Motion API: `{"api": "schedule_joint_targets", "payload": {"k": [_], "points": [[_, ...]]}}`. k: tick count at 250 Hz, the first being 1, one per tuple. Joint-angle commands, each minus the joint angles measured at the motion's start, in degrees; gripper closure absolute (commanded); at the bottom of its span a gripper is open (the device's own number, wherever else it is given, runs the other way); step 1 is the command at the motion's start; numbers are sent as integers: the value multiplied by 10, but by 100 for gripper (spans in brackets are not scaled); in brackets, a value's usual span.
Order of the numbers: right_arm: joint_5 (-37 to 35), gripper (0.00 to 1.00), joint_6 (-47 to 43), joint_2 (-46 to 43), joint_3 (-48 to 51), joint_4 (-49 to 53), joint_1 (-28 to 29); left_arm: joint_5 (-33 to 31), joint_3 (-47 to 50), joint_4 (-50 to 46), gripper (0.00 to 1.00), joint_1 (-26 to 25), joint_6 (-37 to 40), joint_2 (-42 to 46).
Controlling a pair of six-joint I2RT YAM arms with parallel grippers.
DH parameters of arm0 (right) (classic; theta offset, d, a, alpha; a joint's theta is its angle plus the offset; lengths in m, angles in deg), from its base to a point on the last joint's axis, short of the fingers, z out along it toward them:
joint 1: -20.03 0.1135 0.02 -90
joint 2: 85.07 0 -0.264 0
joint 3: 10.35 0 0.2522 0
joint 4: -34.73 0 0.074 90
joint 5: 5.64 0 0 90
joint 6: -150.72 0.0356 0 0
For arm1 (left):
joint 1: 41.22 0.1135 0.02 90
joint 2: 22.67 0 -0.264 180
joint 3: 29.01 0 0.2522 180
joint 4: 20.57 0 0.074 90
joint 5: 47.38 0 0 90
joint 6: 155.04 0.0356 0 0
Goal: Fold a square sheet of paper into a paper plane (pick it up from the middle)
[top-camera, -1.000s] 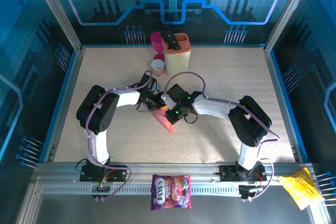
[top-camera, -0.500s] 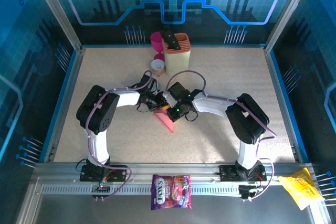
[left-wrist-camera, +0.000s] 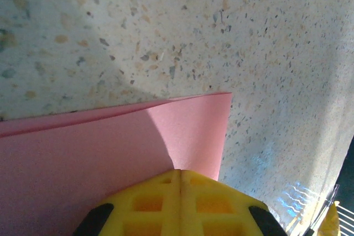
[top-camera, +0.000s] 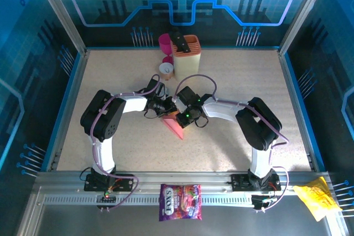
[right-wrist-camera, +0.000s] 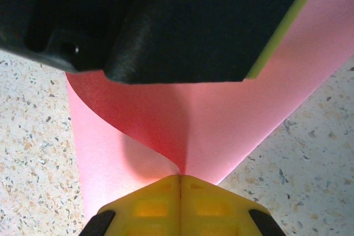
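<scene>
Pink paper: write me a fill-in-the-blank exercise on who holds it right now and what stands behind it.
The left gripper is ____ on the pink paper.
The right gripper pinches it too, with fingertips coloured ____.
At the far edge of the table stands an ____ holder.
Missing words: shut; yellow; orange.

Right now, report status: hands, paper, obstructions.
Left hand shut on the pink paper sheet. Right hand shut on it too. Sheet bent over, mid-fold. Hands crowded close together.
</scene>
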Motion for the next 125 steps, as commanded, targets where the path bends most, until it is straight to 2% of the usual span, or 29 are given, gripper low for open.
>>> {"api": "schedule_joint_targets", "payload": {"k": [1,125], "points": [[1,100,1,17,-1,0,-5,-10,18,-23,100,1,6,-22],[13,100,14,24,21,-17,-5,-9,21,-19,100,0,3,-18]]}}
